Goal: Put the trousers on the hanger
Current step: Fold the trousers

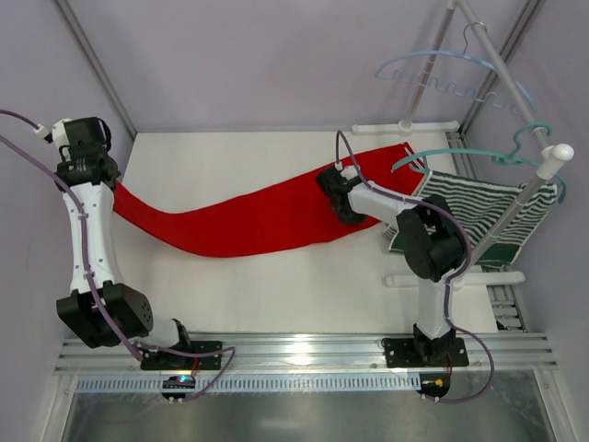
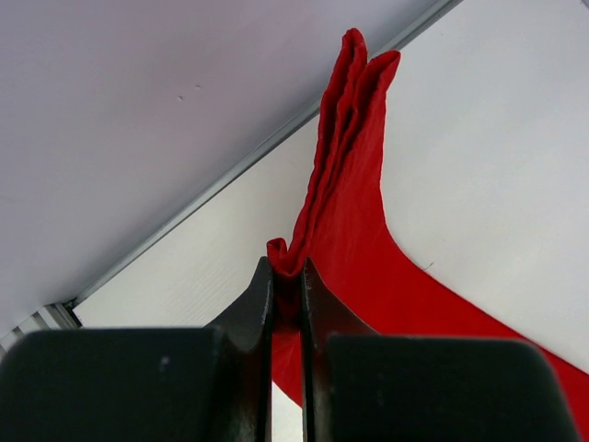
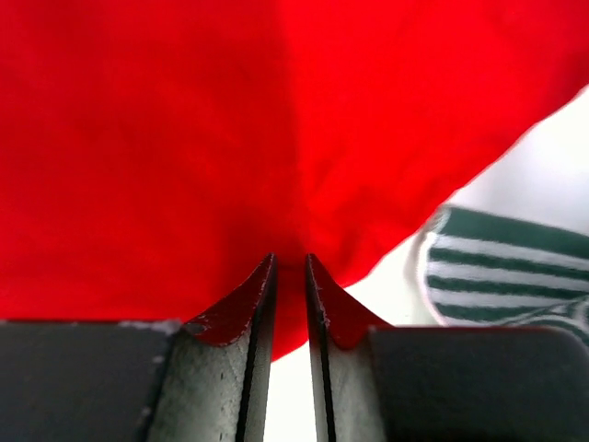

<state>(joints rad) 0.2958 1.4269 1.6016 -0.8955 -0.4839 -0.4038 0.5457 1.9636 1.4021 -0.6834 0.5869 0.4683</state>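
Left end effector (image 2: 287, 279) is clamped on 1 end of the red trousers (image 1: 248, 221), lifted above the counter's (image 1: 276, 295) far left. Right end effector (image 3: 290, 270) pinches their right end; pale blue hanger (image 1: 433, 53) hangs far right.

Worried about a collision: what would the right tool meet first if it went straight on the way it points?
The trousers: their red cloth fills the view at the right tool's tips, seemingly already between them.

A green-and-white striped garment (image 1: 483, 207) hangs over the tabletop's (image 1: 276, 295) right edge. A teal hanger (image 1: 460, 151) and white rack (image 1: 556, 158) carry it.
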